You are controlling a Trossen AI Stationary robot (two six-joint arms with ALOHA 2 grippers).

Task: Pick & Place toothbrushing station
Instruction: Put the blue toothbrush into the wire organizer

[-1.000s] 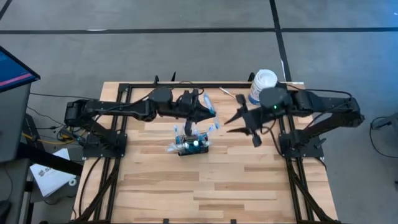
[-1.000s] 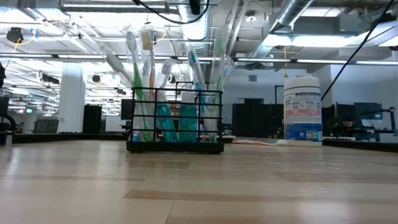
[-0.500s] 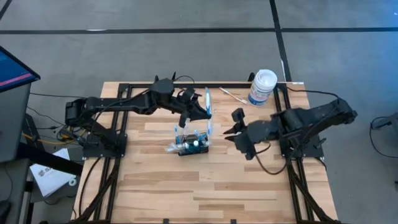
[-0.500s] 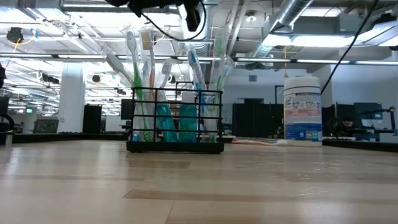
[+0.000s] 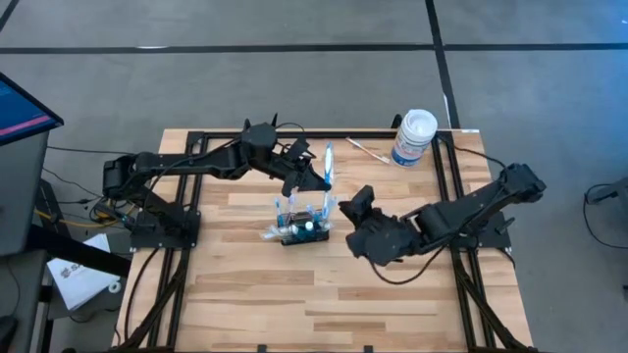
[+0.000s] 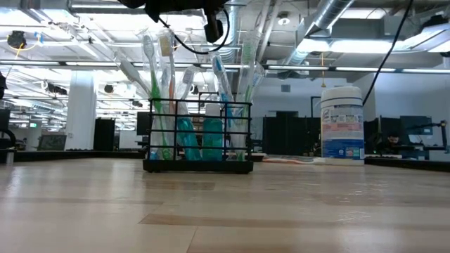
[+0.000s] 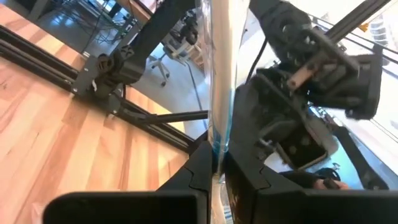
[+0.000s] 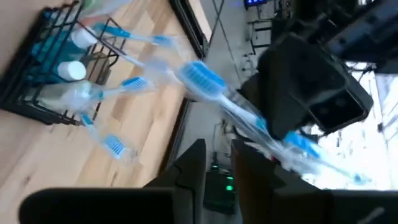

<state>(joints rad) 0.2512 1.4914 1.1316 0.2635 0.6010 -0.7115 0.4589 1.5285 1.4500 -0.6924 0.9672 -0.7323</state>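
While bare: pale wood table [image 5: 294, 284].

White round canister [image 5: 414, 136] with yellow-blue label at the wooden table's [image 5: 294, 284] far right corner.

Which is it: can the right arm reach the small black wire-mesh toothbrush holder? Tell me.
Probably yes. The right gripper sits just beside the black wire-mesh toothbrush holder, bare table between them. The left gripper, clamping a clear-wrapped toothbrush, hovers behind the holder and might crowd it.
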